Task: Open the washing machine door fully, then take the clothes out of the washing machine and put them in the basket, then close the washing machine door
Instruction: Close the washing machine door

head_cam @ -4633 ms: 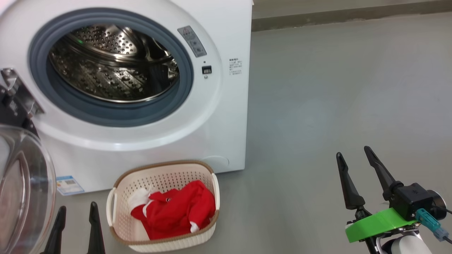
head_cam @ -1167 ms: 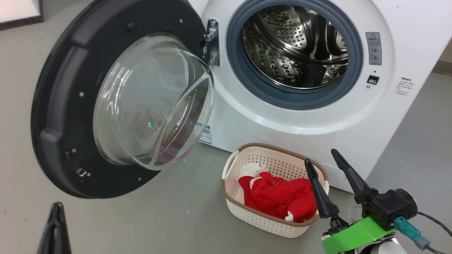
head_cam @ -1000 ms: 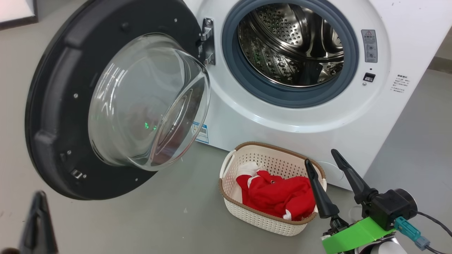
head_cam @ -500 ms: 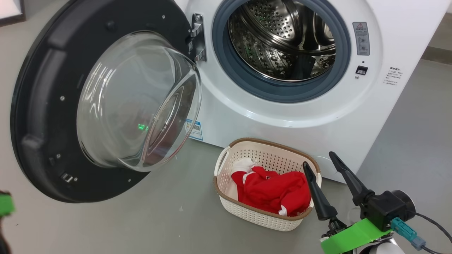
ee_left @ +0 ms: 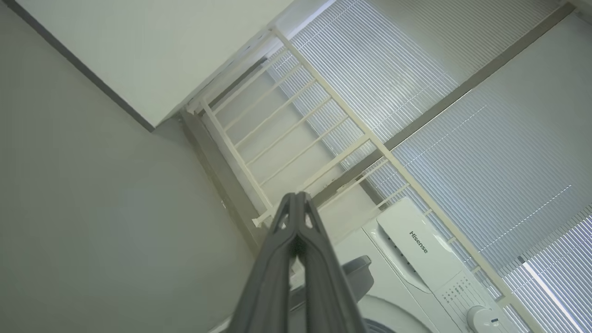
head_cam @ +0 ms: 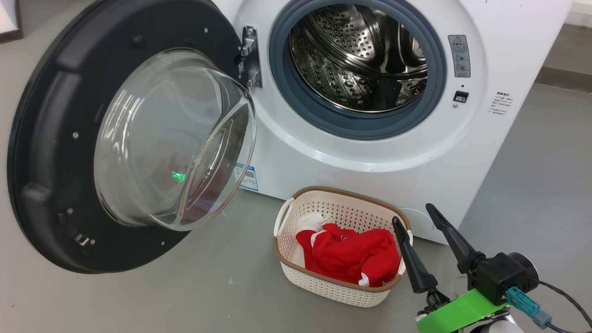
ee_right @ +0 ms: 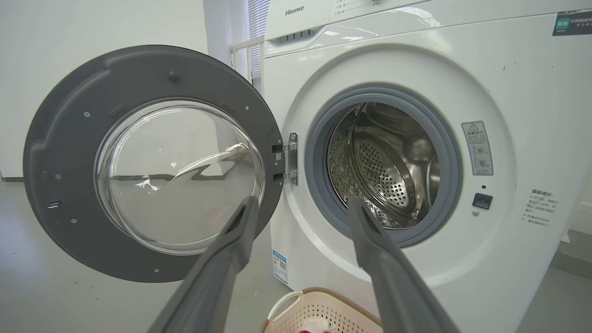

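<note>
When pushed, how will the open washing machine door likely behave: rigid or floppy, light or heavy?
The washing machine door probably swings as one rigid piece, since a metal hinge holds one side. Its thick glass bowl suggests it is rather heavy. The glossy glass may be slippery; the dark rim looks safer to push.

Grey floor [head_cam: 162, 296]: white washing machine [head_cam: 323, 162] standing; cream basket [head_cam: 323, 289] just before it (contact unclear).

"Hisense" brand on washing machine [ee_right: 508, 69] top panel [ee_right: 294, 10], legible in both wrist views; warning triangle on grey sticker [head_cam: 459, 55] on its front; blue label [head_cam: 248, 177] at base and small print block [head_cam: 501, 102]: too small to read
</note>
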{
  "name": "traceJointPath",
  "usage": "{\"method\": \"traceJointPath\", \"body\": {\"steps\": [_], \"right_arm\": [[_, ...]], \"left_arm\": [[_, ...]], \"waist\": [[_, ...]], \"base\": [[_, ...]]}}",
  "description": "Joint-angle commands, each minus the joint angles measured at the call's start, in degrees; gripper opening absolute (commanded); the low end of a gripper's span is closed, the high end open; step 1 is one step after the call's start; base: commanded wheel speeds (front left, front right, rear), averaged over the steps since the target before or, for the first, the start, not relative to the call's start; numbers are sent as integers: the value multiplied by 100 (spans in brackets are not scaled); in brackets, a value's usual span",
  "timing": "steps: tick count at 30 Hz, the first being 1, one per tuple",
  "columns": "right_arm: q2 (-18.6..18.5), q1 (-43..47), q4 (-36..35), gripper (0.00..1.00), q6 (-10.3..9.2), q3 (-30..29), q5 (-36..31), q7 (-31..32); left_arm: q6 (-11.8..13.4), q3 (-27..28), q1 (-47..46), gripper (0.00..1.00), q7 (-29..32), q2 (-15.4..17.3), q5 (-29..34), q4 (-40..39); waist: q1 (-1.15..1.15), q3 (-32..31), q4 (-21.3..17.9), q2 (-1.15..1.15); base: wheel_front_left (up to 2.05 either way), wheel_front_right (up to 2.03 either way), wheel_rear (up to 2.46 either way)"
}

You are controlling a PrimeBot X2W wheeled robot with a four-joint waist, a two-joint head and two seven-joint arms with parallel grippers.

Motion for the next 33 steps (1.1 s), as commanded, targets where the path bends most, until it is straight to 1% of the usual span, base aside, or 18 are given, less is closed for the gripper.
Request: {"method": "traceJointPath", "body": {"steps": [1,5,8,9,10,14,18,21,27,30,33], "right_arm": [[-14,-48,-124,100,34,146,27,-37],[-14,-35,-87,100,34,182,35,-37],[-14,-33,-74,100,34,211,31,-37],[-14,-38,-69,100,34,219,27,-37],[-14,-38,-69,100,34,219,27,-37],[-14,-75,-60,100,34,262,15,-37],[-14,-103,-81,100,34,268,6,-37],[-14,-123,-160,100,34,275,13,-37],[-14,-146,-434,100,34,299,35,-37],[-14,-148,-490,100,34,287,9,-37],[-14,-154,-532,100,34,289,-2,-37]], "left_arm": [[134,119,-285,0,316,371,-155,214],[452,256,-631,0,824,498,-480,1006],[631,418,-844,0,949,584,-658,1507],[671,466,-906,0,975,611,-710,1656],[671,466,-906,0,975,611,-710,1656],[702,449,-1039,0,1109,764,-730,2182],[621,316,-1069,0,1337,838,-704,2610],[432,205,-1024,0,1495,852,-689,2824],[236,191,-962,0,1426,937,-669,3238],[66,102,-974,0,1537,903,-666,3366],[-117,26,-951,0,1812,877,-712,3487]], "waist": [[0,-3,-23,0],[0,1,-71,0],[0,12,-121,0],[0,20,-140,0],[0,20,-140,0],[0,45,-233,0],[0,58,-314,0],[0,70,-371,0],[0,107,-492,0],[0,131,-507,0],[0,147,-521,0]], "base": [[0,0,0],[0,0,0],[0,0,0],[0,0,0],[0,0,0],[0,0,0],[0,0,0],[0,0,0],[0,0,0],[0,0,0],[0,0,0]]}}
